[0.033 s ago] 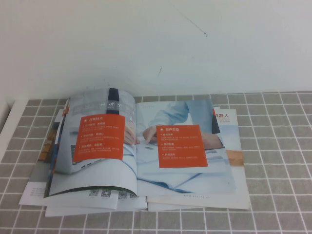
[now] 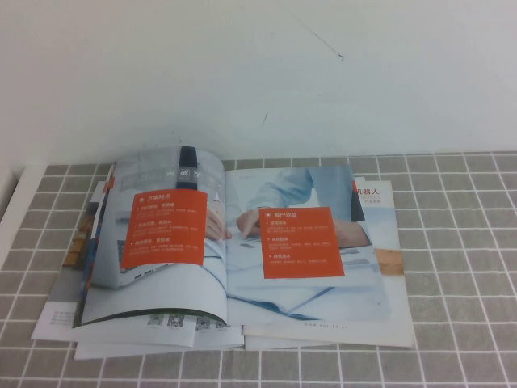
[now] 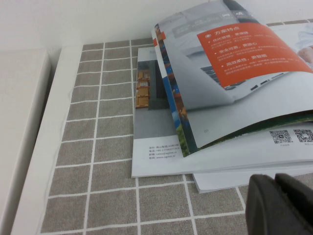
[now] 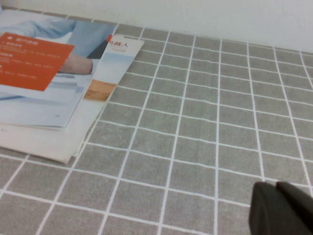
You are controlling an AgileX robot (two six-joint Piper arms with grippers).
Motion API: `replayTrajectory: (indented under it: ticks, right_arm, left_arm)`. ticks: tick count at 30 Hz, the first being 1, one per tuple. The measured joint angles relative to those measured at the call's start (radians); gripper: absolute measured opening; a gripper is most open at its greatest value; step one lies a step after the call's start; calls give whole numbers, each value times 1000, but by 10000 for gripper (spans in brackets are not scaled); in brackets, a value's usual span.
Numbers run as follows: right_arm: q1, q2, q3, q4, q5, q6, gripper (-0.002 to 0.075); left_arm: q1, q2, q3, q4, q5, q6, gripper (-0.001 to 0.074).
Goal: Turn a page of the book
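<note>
The book [image 2: 234, 250] lies open on the grey tiled table [image 2: 460, 242], on top of a flat brochure [image 2: 380, 234] and some white sheets [image 2: 121, 343] with QR codes; no containers are present. The page [image 2: 303, 242], with its blue-shirted person and orange panel, lies flat on the right half, while the opposite laptop page [image 2: 157, 234] arches upward. Neither arm appears in the high view. The left wrist view shows the left gripper [image 3: 281, 205], its dark fingers pressed together, low beside the book's left corner (the bowed pages' edges show plainly here). The right wrist view shows the right gripper [image 4: 281, 208], likewise closed and empty, over bare tiles, well apart from the brochure's edge.
</note>
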State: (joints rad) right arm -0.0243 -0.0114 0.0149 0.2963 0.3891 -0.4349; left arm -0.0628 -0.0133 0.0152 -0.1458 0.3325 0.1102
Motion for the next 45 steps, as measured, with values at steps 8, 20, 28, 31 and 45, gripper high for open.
replayTrajectory:
  ticks: [8,20,28,31,45]
  right_arm:
    - [0,0,0,0,0,0,-3]
    - [0,0,0,0,0,0,-3]
    - [0,0,0,6,0,0,-3]
    - [0,0,0,8,0,0,-3]
    - [0,0,1,22,0,0,-3]
  left_arm:
    - [0,0,0,0,0,0,-4]
    - [0,0,0,0,0,-6,-4]
    - [0,0,0,0,0,-6,-4]
    - [0,0,0,0,0,-6,-4]
    - [0,0,0,0,0,-6,-4]
